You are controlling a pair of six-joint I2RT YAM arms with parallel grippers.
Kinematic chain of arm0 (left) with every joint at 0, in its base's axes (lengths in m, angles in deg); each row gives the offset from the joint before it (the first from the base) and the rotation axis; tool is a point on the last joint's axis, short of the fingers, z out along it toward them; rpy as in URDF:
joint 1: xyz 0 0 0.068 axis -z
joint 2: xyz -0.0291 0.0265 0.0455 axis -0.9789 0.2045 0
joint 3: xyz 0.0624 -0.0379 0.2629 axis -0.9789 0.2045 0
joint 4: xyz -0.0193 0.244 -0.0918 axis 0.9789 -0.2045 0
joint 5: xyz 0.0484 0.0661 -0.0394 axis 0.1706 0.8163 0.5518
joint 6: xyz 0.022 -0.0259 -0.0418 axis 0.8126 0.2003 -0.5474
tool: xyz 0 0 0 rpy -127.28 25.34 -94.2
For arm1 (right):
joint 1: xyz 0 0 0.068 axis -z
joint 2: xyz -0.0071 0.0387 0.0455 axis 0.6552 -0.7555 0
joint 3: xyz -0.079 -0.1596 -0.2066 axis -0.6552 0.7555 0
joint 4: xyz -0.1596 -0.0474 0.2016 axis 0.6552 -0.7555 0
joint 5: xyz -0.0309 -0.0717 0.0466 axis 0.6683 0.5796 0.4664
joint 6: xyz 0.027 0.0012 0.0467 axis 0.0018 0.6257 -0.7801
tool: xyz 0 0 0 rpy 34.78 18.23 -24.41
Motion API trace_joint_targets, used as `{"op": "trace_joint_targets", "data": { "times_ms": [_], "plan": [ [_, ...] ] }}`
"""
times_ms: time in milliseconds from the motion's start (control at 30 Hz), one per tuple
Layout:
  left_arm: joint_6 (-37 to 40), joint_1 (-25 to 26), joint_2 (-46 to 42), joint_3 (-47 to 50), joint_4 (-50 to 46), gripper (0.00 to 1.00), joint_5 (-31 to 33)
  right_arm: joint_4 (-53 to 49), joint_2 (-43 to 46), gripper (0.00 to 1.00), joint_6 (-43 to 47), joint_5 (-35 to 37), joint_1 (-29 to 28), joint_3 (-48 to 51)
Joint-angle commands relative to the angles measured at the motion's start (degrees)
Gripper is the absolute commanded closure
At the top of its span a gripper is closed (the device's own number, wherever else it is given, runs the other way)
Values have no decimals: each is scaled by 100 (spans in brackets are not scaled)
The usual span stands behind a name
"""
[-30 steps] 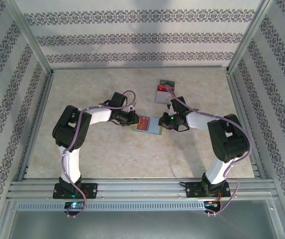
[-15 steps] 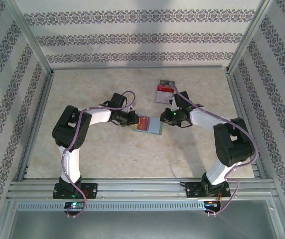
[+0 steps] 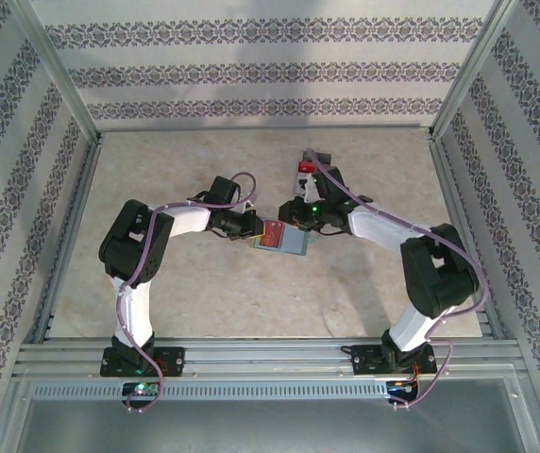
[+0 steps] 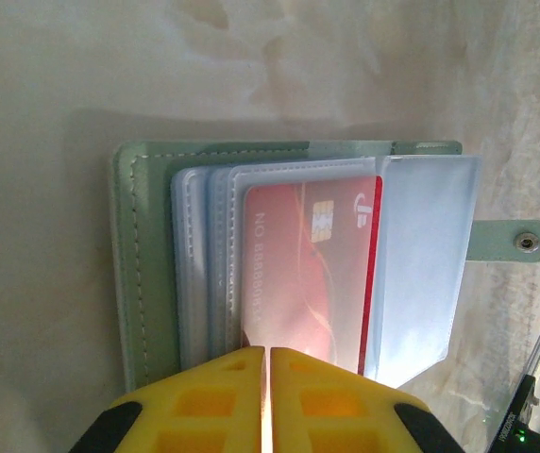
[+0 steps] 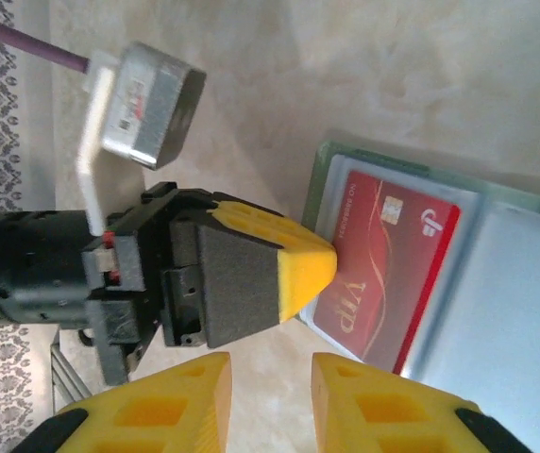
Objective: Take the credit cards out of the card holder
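Left wrist: left end effector (image 4: 267, 363) pressed together over hidden edge of red card (image 4: 303, 274); right end effector (image 5: 270, 376) spread.

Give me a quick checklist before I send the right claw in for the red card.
1. Card holder open and flat on the table: ok.
2. Red card in view, seated in a clear sleeve: ok.
3. Left claw shut at the holder's edge: ok. Whether it is pinching or only pressing: cannot tell.
4. Right claw open with nothing between its fingers: ok.
5. Right claw lined up on the card: not ok. Its gap sits over bare table, just off the card's corner.
6. More cards in the other sleeves: cannot tell.
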Motion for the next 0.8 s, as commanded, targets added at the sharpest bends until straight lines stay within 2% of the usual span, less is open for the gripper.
{"op": "trace_joint_targets", "data": {
  "times_ms": [0, 333, 767],
  "plan": [
    [-28, -33, -61, 142, -21, 89, 100, 483, -295, 71, -372, -132, -46, -5],
    [-2, -23, -33, 140, -74, 89, 131, 439, -847, 71, -377, 148, -71, 18],
    [23, -26, -36, 113, -147, 89, 167, 429, -1108, 71, -336, 197, -62, 103]
  ]
}}
